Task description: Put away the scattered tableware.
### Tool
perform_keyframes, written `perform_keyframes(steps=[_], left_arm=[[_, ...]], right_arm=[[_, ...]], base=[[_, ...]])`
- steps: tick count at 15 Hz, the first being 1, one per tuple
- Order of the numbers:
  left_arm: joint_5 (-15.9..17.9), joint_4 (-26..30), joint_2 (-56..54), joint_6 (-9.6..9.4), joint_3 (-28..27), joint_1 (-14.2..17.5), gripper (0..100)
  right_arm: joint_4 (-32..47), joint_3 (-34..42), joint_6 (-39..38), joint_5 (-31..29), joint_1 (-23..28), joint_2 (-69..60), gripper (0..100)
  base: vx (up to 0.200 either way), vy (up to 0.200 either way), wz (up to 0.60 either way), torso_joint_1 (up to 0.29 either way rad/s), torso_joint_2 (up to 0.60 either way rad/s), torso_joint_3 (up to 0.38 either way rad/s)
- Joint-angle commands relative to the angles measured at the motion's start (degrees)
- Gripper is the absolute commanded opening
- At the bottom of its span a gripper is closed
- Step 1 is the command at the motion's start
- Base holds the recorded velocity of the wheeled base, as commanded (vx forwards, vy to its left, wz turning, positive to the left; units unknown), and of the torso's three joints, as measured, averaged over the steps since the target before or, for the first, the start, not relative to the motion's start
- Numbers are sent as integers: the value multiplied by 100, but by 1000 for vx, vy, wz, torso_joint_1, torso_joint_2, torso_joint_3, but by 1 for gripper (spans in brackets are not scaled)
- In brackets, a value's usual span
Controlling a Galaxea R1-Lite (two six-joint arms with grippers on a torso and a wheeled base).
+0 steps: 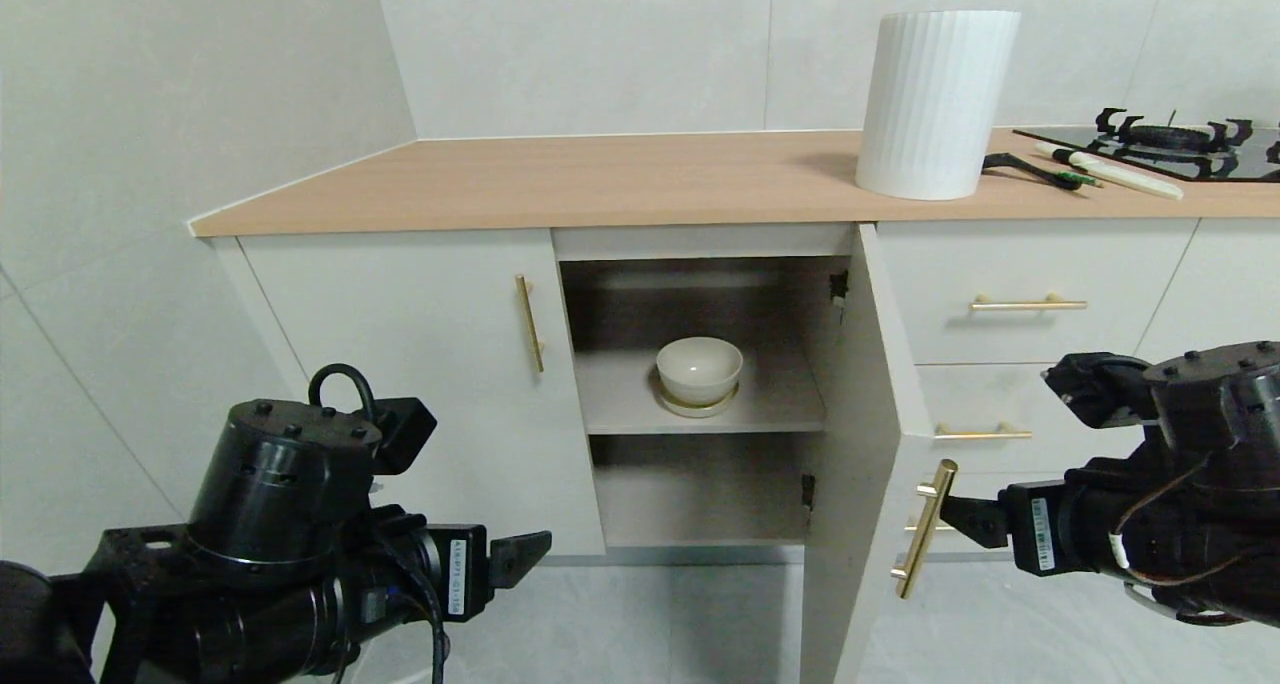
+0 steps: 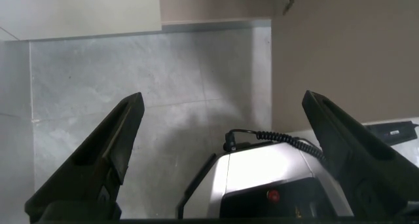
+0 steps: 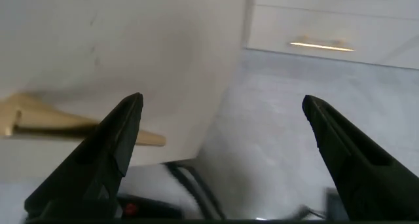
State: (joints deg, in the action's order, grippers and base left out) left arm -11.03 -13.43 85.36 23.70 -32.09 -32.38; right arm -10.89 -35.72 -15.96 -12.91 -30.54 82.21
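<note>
Sitting on the upper shelf (image 1: 785, 399) of the open cabinet (image 1: 700, 299): white bowl (image 1: 699, 366) on a small plate (image 1: 697, 405). Ribbed white canister (image 1: 935, 104) upright on the countertop (image 1: 560, 179), contents hidden. Left gripper (image 2: 222, 99) spread apart low over the floor (image 2: 163, 67); right gripper (image 3: 221, 101) also apart, beside the door handle (image 1: 925, 529).
</note>
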Motion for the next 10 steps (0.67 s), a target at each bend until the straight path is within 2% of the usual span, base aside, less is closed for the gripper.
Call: perform_keyframes(steps=[1,5,10], left_arm=[[-4,-1,-2,3,1,3,100],[-13,-1,-19,3,-8,3,100],[-13,-151,-90,3,18,3,100]], right_arm=[[-151,74,-30,-1,-93,295,100],[-1276,276,-435,-10,-365,911,100],[-1970,206,-338,289,-559,1368,100]], base=[[0,0,0,0,0,0],[0,0,0,0,0,0],[0,0,0,0,0,0]])
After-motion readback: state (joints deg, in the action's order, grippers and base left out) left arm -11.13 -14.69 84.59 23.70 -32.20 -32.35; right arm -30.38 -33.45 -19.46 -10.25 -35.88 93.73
